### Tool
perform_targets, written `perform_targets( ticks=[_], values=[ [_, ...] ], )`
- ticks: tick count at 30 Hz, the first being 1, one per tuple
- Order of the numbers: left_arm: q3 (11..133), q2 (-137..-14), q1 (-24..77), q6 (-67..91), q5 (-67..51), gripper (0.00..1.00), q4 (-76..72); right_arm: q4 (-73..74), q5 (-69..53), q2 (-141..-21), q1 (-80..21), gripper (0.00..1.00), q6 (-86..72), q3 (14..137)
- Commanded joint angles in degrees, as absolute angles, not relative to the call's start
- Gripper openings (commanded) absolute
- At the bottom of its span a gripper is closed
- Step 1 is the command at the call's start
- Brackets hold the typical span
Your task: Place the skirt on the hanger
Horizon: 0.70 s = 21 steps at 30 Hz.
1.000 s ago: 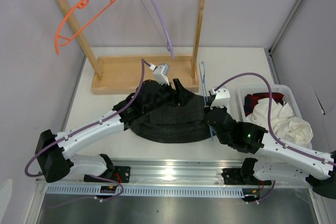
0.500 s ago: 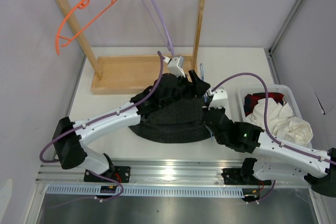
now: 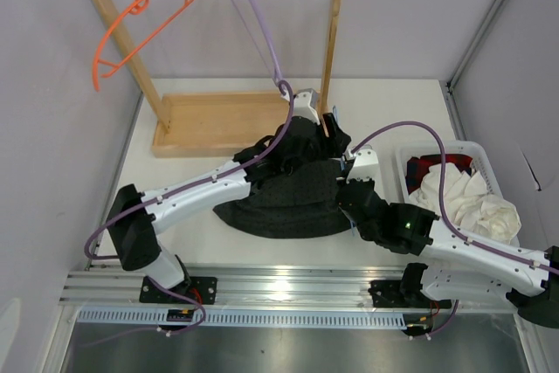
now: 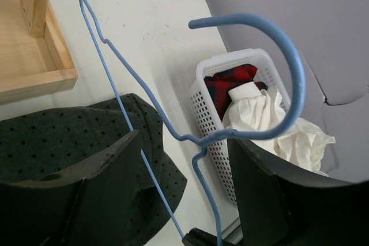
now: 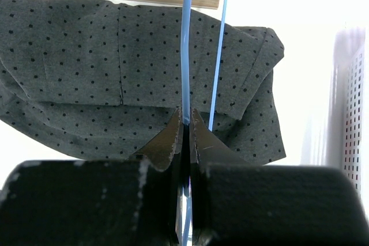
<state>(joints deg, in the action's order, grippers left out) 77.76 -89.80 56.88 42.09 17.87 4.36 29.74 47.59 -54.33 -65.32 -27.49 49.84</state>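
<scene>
While near skirt [image 5: 86,56], right pincer [image 5: 185,121] on hanger [image 5: 187,56]

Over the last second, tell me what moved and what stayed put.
The left arm swung right and away toward the wooden rack. This carried the left fingers from above the skirt to the hook of the hanger, which now sits between them, open. The right fingers stayed clamped on the hanger wire. The skirt and the basket hardly shifted.

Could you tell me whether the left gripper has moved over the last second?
Yes: the left gripper moved right, toward the rack's right post.
</scene>
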Motion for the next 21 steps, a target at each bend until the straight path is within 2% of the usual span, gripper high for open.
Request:
perform_targets(
  ticks=[1,12,14,18,21],
  values=[
    [82.2,-91.5,57.5,40.7,20.0,0.66,5.9,29.4,50.3,-53.9,-65.7,0.0,-28.6,52.4],
    [86.4,-94.8,57.8,39.5,22.1,0.49,8.1,29.2,49.7,-54.5,-65.8,0.0,-28.7,52.6],
    [86.7,-95.3,57.8,39.2,22.2,0.43,8.5,29.3,49.7,-54.5,-65.8,0.0,-28.7,52.6],
    [88.0,-96.0,57.9,38.8,22.2,0.23,10.2,29.5,49.7,-54.2,-65.9,0.0,-29.0,52.7],
    [88.0,-95.9,57.8,38.8,22.1,0.12,10.5,29.4,49.3,-53.9,-66.0,0.0,-29.0,53.0]
  ],
)
